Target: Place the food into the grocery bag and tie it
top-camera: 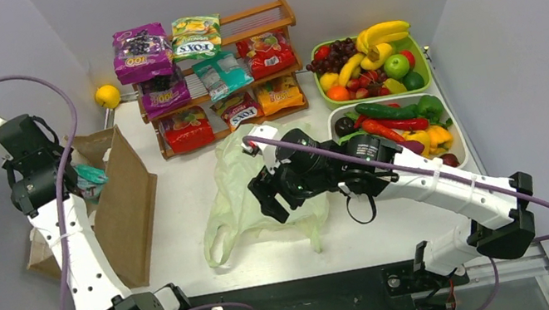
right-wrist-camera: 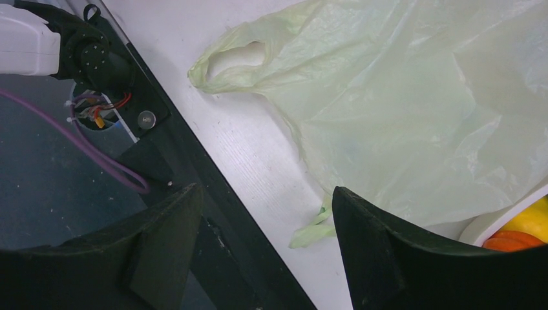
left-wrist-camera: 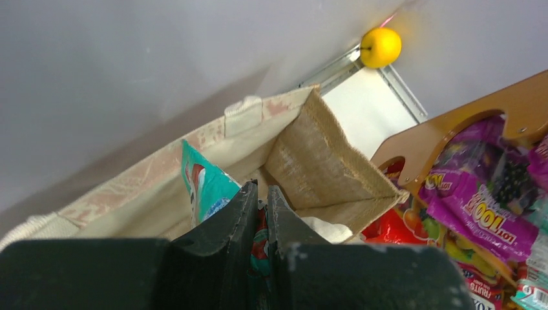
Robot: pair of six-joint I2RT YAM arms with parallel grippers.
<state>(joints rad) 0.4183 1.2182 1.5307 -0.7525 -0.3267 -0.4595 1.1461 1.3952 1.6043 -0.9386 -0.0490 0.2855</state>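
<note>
While grocery bag point(top-camera: 237, 193) lies diagonal, handles point(right-wrist-camera: 226, 84) toward near-left

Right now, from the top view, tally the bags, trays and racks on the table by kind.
Bags: 2, the brown bag and the pale green plastic bag.
Trays: 2, the green tray and the white tray.
Racks: 1, the wooden rack.
Total: 5.

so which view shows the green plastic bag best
Top external: nearly the whole grocery bag shows, spread flat with a loop handle near the front, only the right gripper covering part. The right wrist view shows one handle and crumpled film close up; the left wrist view shows none of it.
</note>
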